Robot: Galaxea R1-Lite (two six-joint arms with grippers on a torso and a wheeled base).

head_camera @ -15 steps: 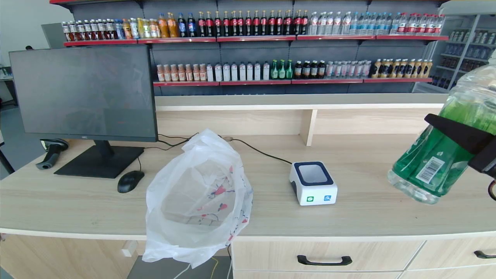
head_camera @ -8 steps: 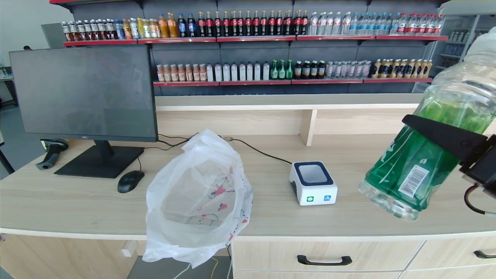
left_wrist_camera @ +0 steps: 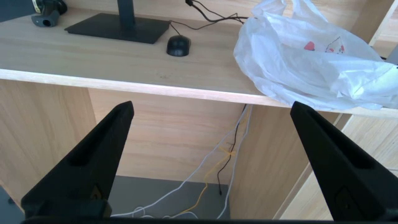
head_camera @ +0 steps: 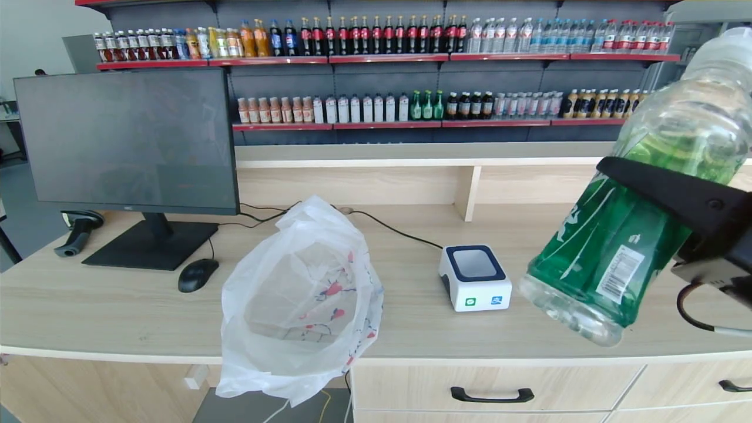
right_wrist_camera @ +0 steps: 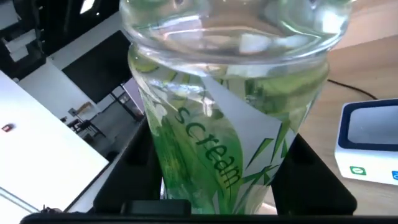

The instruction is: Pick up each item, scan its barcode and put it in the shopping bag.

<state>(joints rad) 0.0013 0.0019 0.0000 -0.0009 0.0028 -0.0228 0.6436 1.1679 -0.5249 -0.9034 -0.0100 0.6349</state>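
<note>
The right tool is clamping a green-labelled bottle around its middle, one black finger lying across the near side. The bottle is hanging in the air above the right part of the tabletop, tilted, with its clear base pointing down toward the scanner and its neck rising up and to the right. Its barcode is showing on the lower part of the label, facing the head camera. In the right wrist view the right tool is hugging the bottle from both sides, and the scanner is sitting on the tabletop just beyond it.

The scanner, a small white box with a dark-framed window on top, is resting near the middle of the tabletop, to the right of the bag. The bag, white plastic with red marks, is standing open at the front edge and is partly hanging over it.

The left tool is hanging low in front of the tabletop, with its fingers spread wide and nothing between them. The bag is lying above and beyond it.

A monitor is standing at the left, a mouse is sitting just in front of its base, and a handheld scanner is resting at the far left. Shelves of drinks are lining the wall behind.
</note>
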